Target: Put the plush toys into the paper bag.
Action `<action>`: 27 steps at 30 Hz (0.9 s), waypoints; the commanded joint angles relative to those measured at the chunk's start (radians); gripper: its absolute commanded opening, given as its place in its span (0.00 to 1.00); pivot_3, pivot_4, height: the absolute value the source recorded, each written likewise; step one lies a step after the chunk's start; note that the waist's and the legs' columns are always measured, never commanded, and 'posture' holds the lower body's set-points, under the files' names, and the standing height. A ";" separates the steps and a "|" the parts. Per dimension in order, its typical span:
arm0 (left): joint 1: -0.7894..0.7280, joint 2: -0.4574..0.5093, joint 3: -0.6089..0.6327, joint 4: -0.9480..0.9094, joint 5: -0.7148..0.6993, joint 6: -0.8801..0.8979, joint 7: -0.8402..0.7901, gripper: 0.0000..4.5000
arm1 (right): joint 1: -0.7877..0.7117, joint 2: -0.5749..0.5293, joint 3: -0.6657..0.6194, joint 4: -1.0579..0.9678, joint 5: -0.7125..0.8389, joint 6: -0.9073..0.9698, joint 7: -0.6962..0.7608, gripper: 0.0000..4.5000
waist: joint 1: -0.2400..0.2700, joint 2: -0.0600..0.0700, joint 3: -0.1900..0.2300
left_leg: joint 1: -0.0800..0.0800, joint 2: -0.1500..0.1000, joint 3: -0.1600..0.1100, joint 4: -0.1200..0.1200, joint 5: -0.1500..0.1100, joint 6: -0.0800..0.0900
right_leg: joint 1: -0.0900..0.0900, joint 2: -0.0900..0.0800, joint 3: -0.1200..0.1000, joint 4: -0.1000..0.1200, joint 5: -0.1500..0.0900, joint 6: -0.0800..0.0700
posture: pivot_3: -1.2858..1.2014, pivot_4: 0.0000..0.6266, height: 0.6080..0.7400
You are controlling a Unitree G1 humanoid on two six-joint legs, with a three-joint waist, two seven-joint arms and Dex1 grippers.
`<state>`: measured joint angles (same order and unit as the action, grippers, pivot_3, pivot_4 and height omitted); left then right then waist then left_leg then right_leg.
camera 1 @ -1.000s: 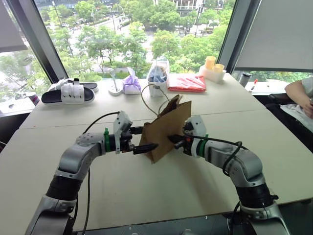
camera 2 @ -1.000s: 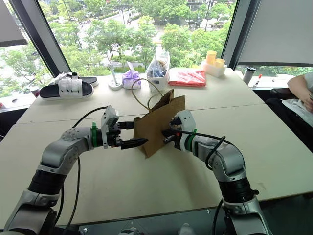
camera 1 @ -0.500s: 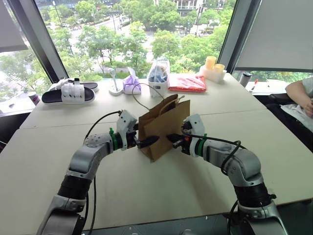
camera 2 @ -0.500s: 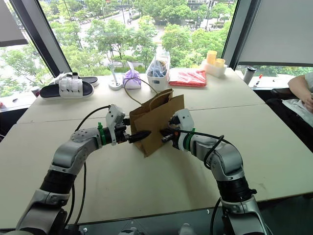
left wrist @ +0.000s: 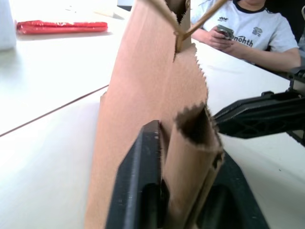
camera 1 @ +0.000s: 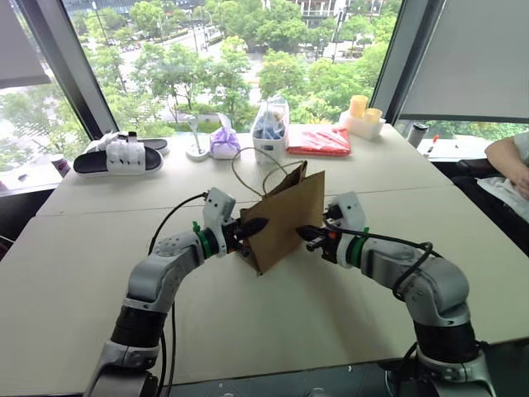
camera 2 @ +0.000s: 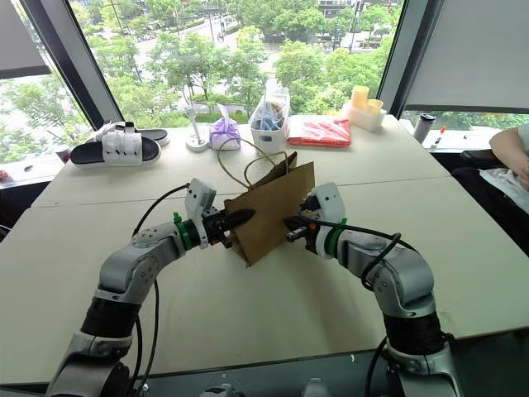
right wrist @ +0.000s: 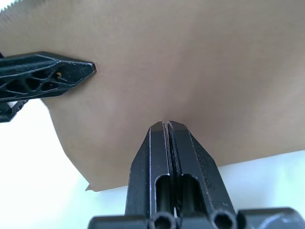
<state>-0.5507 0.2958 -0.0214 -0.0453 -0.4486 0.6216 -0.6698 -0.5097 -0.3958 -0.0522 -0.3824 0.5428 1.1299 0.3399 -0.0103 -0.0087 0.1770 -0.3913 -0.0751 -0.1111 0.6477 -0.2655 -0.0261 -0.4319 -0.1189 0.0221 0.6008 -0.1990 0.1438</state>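
Note:
The brown paper bag point(camera 1: 289, 211) stands tilted on the middle of the table, its loop handles point(camera 1: 248, 161) sticking up. My left gripper point(camera 1: 254, 225) is closing on the bag's folded left edge. In the left wrist view the fold point(left wrist: 190, 162) sits between the black fingers point(left wrist: 139, 181). From the right, my right gripper point(camera 1: 304, 234) is shut, its empty tips point(right wrist: 164, 125) against the bag's flat side point(right wrist: 200, 57). The plush toys are out of view.
Along the table's far edge lie black-and-white slippers point(camera 1: 116, 155), a white stand point(camera 1: 195, 147), a purple pouch point(camera 1: 221, 142), a clear bag of blue items point(camera 1: 269, 128), a red packet point(camera 1: 316, 141) and yellow cups point(camera 1: 361, 112). A person's arm point(camera 1: 506, 155) rests at the right.
My left gripper, open a second ago, swung in to the bag's left edge and is closing on it. The right gripper drew slightly right.

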 commanded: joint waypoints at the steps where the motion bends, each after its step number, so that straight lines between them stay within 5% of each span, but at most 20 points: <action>1: -0.026 0.026 0.018 0.015 -0.019 -0.011 -0.042 0.21 | 0.016 -0.077 -0.070 -0.082 0.031 -0.008 0.044 0.00 | 0.000 0.000 0.000 | 0.000 0.000 0.000 0.000 0.000 0.000 | 0.000 0.000 0.000 0.000 0.000 0.000 | 0.52 0.24 1.00; 11: -0.419 0.109 0.004 0.533 -0.055 -0.168 -0.606 0.21 | 0.150 -0.344 -0.353 -0.082 0.060 -0.055 0.164 0.00 | 0.008 -0.001 0.000 | -0.001 -0.001 0.000 0.001 0.000 0.001 | 0.003 0.000 -0.003 -0.004 0.000 0.000 | 0.52 0.24 1.00; 16: -0.533 0.079 0.001 0.717 -0.011 -0.234 -0.672 0.21 | 0.203 -0.377 -0.446 -0.127 0.082 -0.034 0.150 0.00 | -0.007 0.000 0.000 | 0.001 0.000 0.000 0.001 -0.002 0.004 | 0.004 0.000 -0.003 -0.004 0.000 0.000 | 0.52 0.24 1.00; 27: -0.542 0.065 -0.011 0.791 0.082 -0.309 -0.712 0.21 | 0.209 -0.362 -0.448 -0.184 0.132 -0.003 0.091 0.00 | 0.003 0.000 0.000 | 0.000 0.000 0.000 0.002 -0.002 0.004 | 0.004 0.000 -0.002 -0.003 0.000 0.001 | 0.52 0.24 1.00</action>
<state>-1.0701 0.3602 -0.0267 0.7531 -0.3811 0.3379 -1.3853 -0.2835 -0.7573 -0.4867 -0.5376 0.6614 1.1302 0.4392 -0.0070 -0.0091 0.1774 -0.3916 -0.0752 -0.1111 0.6502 -0.2675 -0.0225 -0.4281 -0.1192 0.0197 0.5977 -0.1991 0.1444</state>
